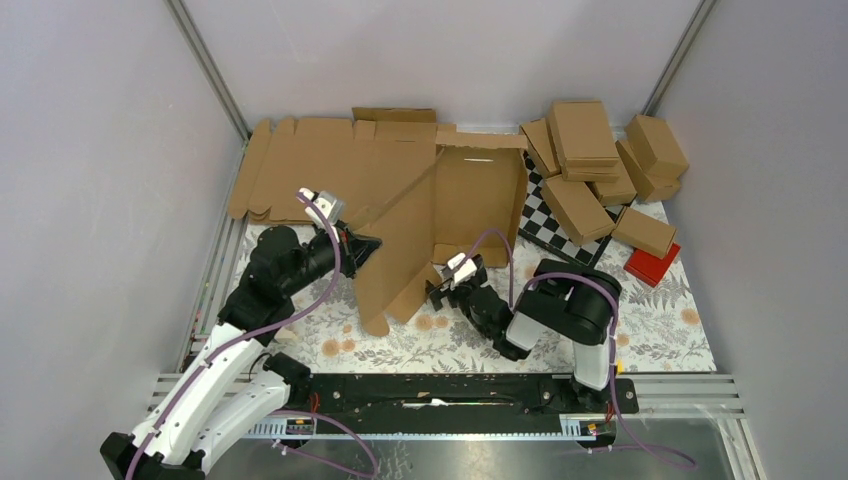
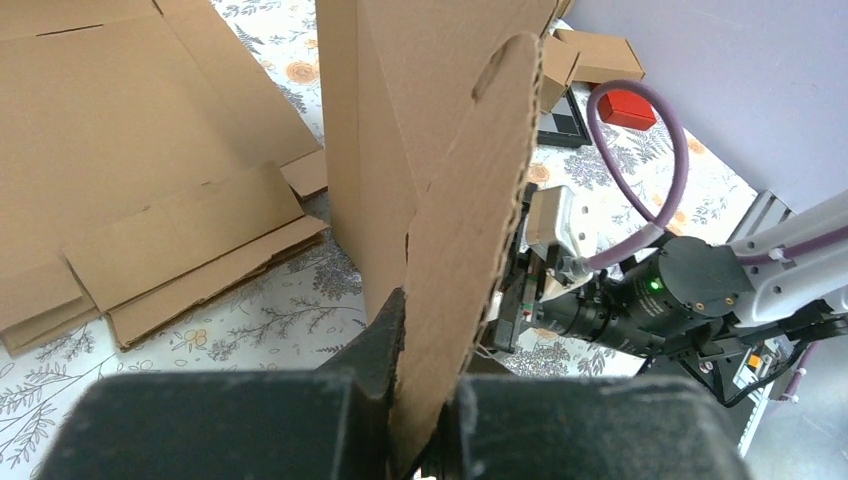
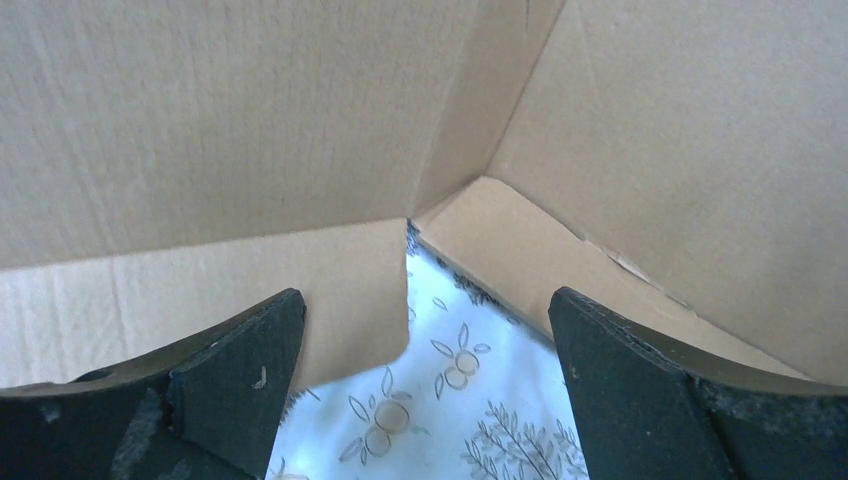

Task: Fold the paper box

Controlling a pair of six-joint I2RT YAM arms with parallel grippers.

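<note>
The paper box (image 1: 445, 205) is a brown cardboard blank standing partly folded at mid-table, one long panel raised on a slant. My left gripper (image 1: 362, 246) is shut on the edge of a raised flap. In the left wrist view that flap (image 2: 470, 240) rises upright from between the jaws of the left gripper (image 2: 425, 425). My right gripper (image 1: 437, 291) is open at the box's near edge. In the right wrist view the right gripper (image 3: 425, 300) holds nothing and faces an inner corner of the box (image 3: 300, 130), with flowered cloth (image 3: 470, 400) below.
Flat cardboard blanks (image 1: 320, 165) lie at the back left. A pile of closed brown boxes (image 1: 600, 170) sits at the back right on a checkered board (image 1: 555, 228), with a red box (image 1: 652, 264) beside it. Grey walls enclose the table.
</note>
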